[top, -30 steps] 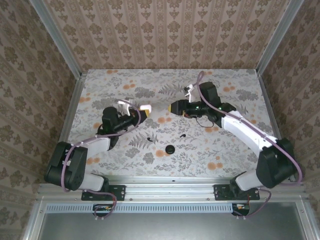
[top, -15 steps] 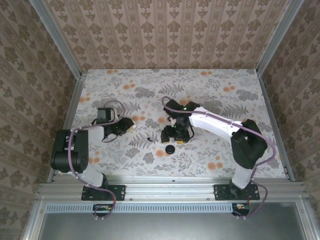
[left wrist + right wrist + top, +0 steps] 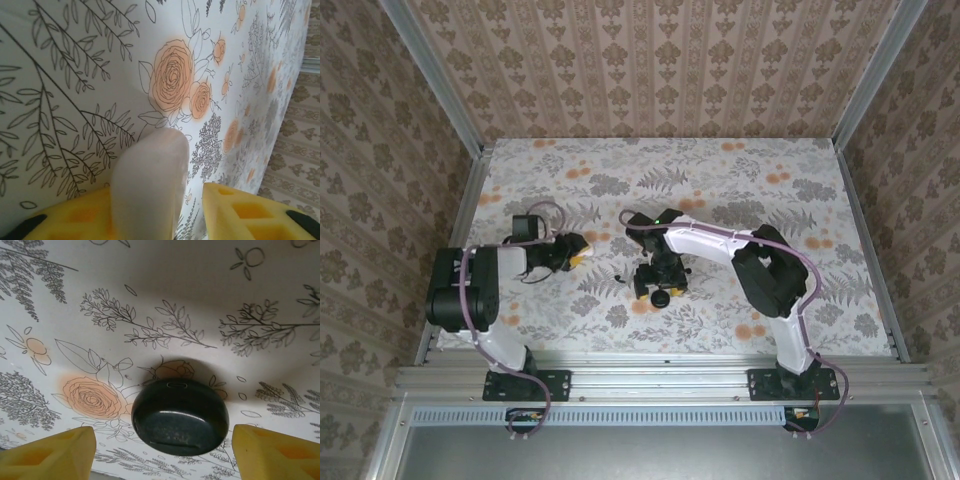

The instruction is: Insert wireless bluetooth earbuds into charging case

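Orange roses and grey ferns pattern the pale desk (image 3: 800,180) that I am watching from overhead, with brown wallpapered walls on three sides. Both arms are folded in toward the middle. The left arm (image 3: 470,290) reaches rightward from its base and the right arm (image 3: 770,270) bends back leftward across the centre.

My right tool (image 3: 658,283) points down near the desk's front centre. Its jaws are wide, with a yellow fingertip (image 3: 50,452) on each side of a black round disc (image 3: 180,415) and bare desk showing on both sides. The disc lies flat and glossy, with a small slot on its far edge.

My left tool (image 3: 576,251) sits left of centre, low over the surface. A smooth white pebble stands on end between its yellow fingers (image 3: 240,210). It rests against one finger, with a clear gap to the other, so the jaws are parted and not clamped on it. The pebble is apart from the disc.

A tiny dark speck (image 3: 618,278) lies on the desk between the two tools. It is too small for me to identify.
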